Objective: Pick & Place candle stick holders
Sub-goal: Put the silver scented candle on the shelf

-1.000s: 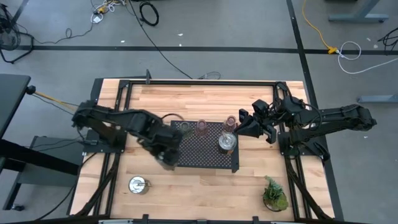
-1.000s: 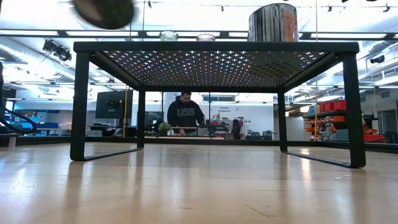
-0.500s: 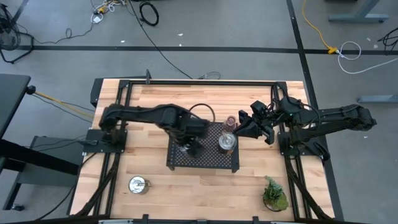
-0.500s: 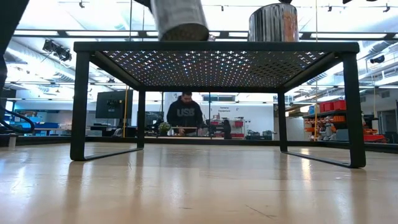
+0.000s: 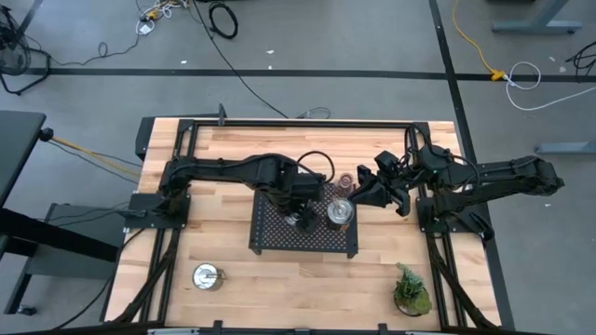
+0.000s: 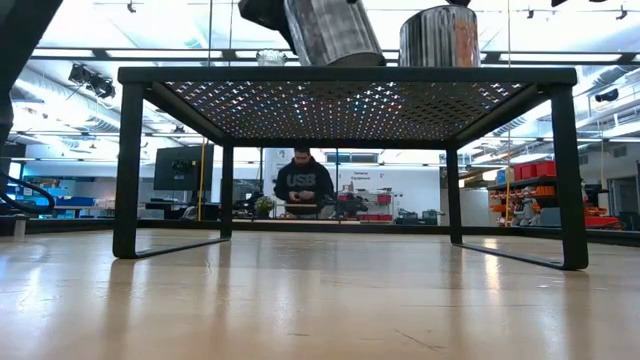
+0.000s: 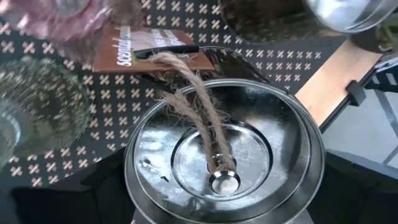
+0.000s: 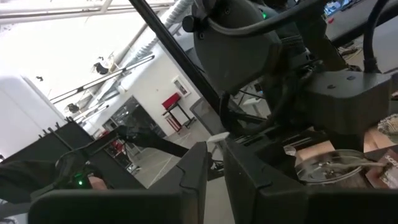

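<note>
My left gripper (image 5: 303,218) is over the black perforated tray (image 5: 279,240), shut on a shiny silver holder (image 7: 224,155) with a twine loop and a brown tag. In the low view this holder (image 6: 330,30) is tilted above the tray top. A second silver holder (image 5: 340,212) stands on the tray to its right, and a third (image 5: 208,276) stands on the table near the front left. A pink glass cup (image 7: 68,18) and a clear greenish one (image 7: 37,106) stand on the tray. My right gripper (image 5: 365,193) waits, shut and empty, at the tray's far right corner. My left gripper holds the silver holder by its outer wall just under the rim (image 7: 314,155), pinched between the two fingers, one on each side. The fingers come from above, pointing down. The holder is tilted, its open top toward the wrist and its base (image 6: 340,58) just above the tray top; whether it touches the tray I cannot tell.
A small green potted plant (image 5: 410,290) stands at the front right. The tray stands on thin legs (image 6: 128,170) with open space beneath it. A person (image 6: 300,185) is in the room beyond the table.
My left gripper has carried the silver holder from the tray's near left corner toward the table's right, over the tray and next to the standing silver holder. The holder has tipped to a slant along the way.
</note>
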